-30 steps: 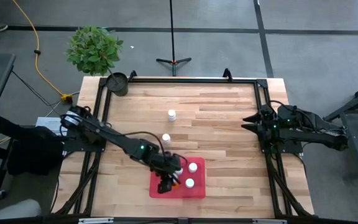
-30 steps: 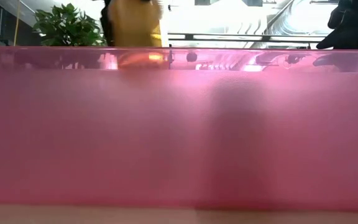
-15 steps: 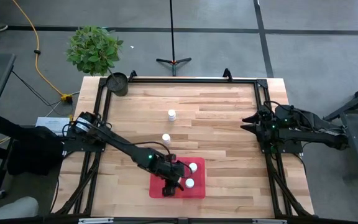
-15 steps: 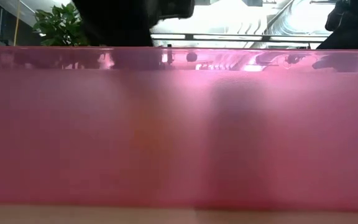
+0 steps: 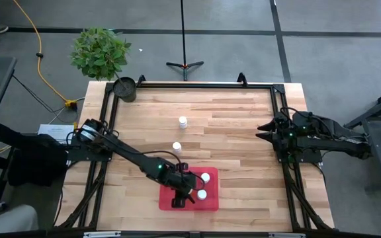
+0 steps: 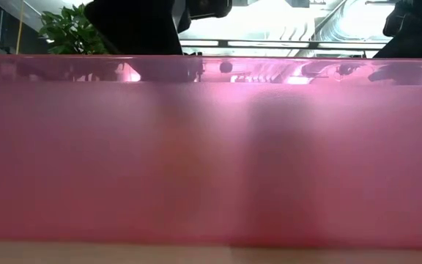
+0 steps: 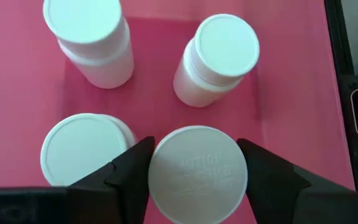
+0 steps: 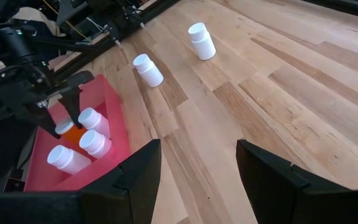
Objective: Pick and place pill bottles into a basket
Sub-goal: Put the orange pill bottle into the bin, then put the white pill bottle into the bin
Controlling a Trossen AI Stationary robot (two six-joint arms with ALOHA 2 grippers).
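Note:
The red tray lies near the table's near edge. My left gripper is down inside it, shut on a white-capped bottle whose orange body shows in the right wrist view. Three other white bottles stand on the tray floor around it. Two more bottles stand on the bare wood farther back. My right gripper is open and empty at the table's right edge. In the low view the tray wall fills the picture. My left gripper pinches the bottle's round white cap between its two fingers, one on each side of the rim. The fingers come from above, pointing down. The bottle stands upright inside the tray; whether its base rests on the tray floor cannot be seen.
A dark round pot with a green plant behind it stands at the far left corner. A black frame runs round the table edges. Bare wood lies between the tray and my right gripper.
My left gripper has gone down into the tray with the orange bottle. In the low view the bottle was above the tray rim a second ago and has since sunk behind the wall. The gripper has stayed shut on it.

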